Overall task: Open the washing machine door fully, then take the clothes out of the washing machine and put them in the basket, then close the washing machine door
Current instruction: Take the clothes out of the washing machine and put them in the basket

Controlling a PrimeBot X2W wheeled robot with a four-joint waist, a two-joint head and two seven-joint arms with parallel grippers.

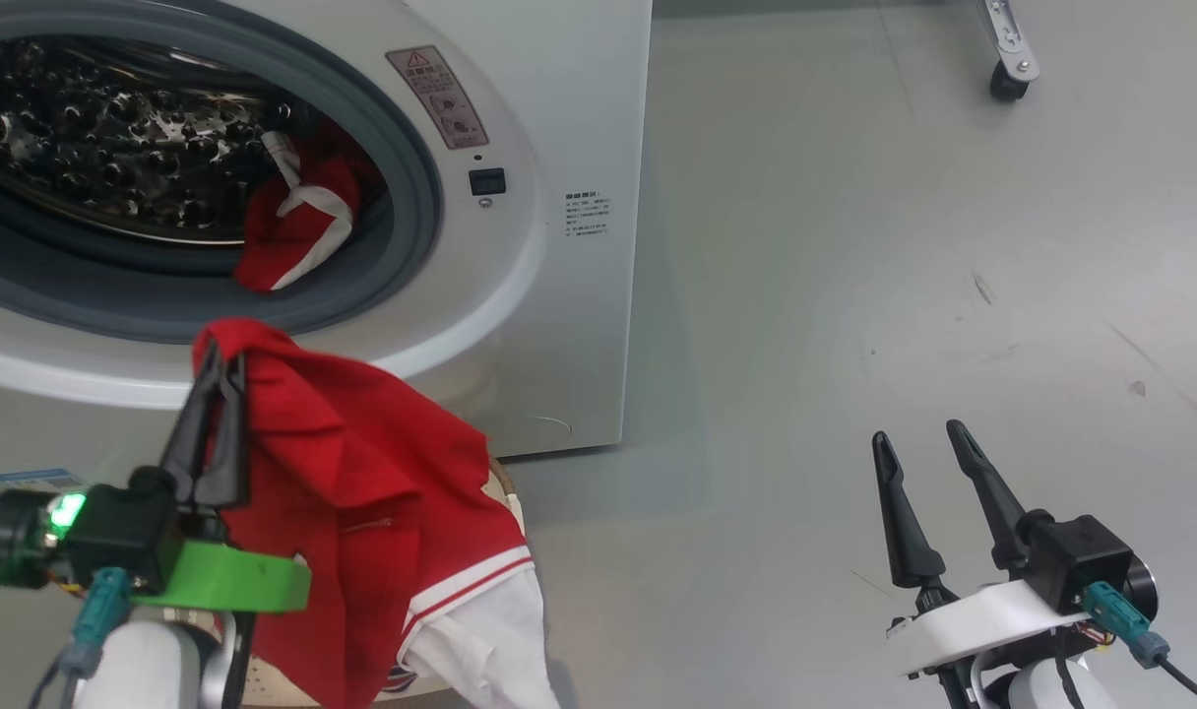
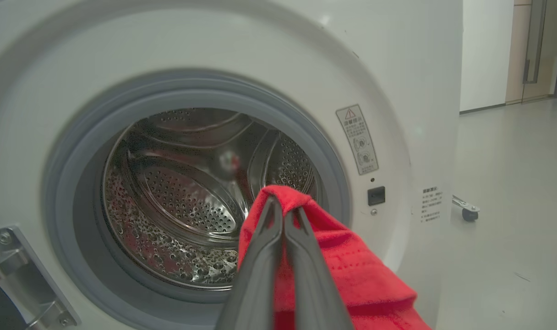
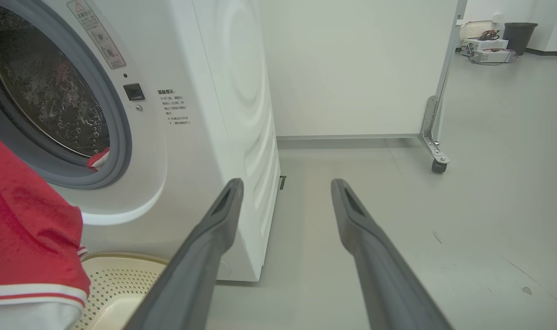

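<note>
The left end effector [image 1: 222, 366] grips one red garment [image 1: 362, 473] in front of the open washing machine [image 1: 559, 148], probably above the basket [image 3: 118, 279] at its foot. The next move calls for lowering and releasing there. A second garment [image 1: 293, 236] lies in the drum [image 2: 177, 201], and the right end effector [image 1: 918, 438] is spread wide.

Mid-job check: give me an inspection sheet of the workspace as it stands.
Surface: grey floor, a few scuff marks.
Job's things: washing machine open; held garment hangs from the left gripper over the basket; second garment lies at the drum mouth.
Clutter: nothing seen.
Grippers: left gripper jaws shut on the held garment; right gripper open, empty.
Cables: teal-plugged cable at the right wrist, clear of the jaws.
Surroundings: wheeled white partition; dark bin far off.
</note>
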